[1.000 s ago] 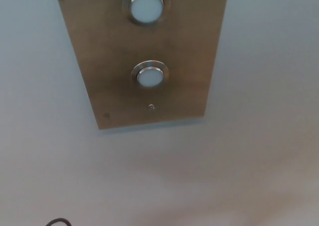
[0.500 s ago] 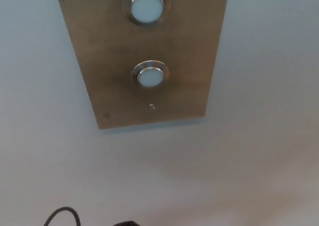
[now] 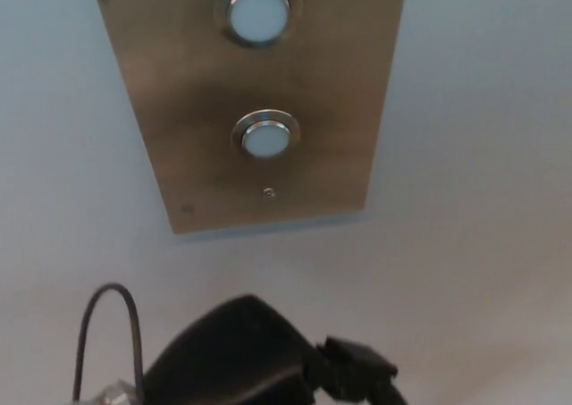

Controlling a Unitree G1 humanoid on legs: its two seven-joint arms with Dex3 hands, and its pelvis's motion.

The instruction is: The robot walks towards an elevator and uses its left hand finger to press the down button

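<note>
Now, your left hand (image 3: 259, 360) sits at 6 o'clock, its pose impossible to tell; the down button (image 3: 266, 138) lies at 12 o'clock from it, on the panel (image 3: 179, 110). Lift straight, press centrally.

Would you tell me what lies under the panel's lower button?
A small screw, then the bottom edge of the panel and bare wall. Lower down, the left hand hides the wall.

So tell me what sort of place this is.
Probably an elevator landing: a brushed metal panel, fixed flat to a plain pale wall, carries an upper button and a lower button.
</note>
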